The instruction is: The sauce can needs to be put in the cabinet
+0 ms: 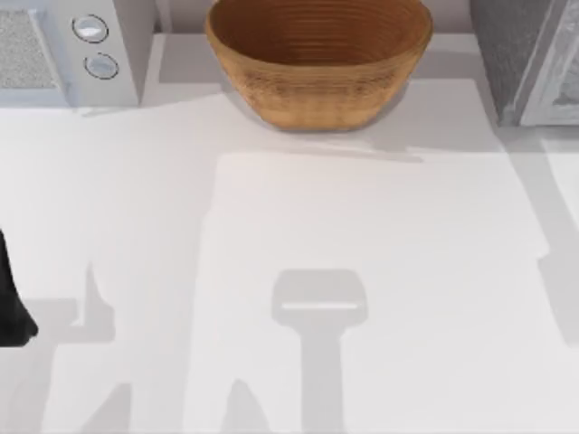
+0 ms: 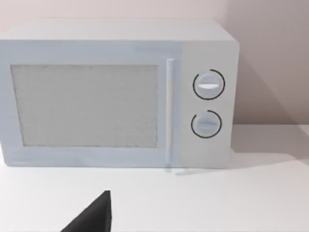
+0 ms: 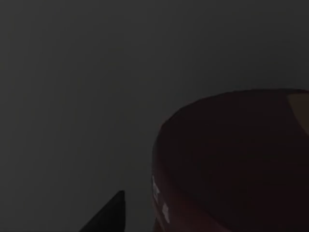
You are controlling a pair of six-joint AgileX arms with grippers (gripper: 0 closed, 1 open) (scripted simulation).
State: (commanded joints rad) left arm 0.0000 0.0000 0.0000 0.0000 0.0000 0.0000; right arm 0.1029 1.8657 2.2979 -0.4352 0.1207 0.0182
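Locating the sauce can: cannot tell, right wrist view is dark. Cabinet (image 1: 525,54) corner sits far right on the tabletop (image 1: 362,271), basket (image 1: 317,63) near it. I judge the placing step is underway; next calls for release and straight retreat. Left arm (image 1: 11,307) parked at left edge. Either end effector's grip: cannot tell.

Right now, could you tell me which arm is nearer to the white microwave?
Left. The left arm sits at the table's left edge, in front of the microwave. The right arm I cannot place: its wrist view is dark.
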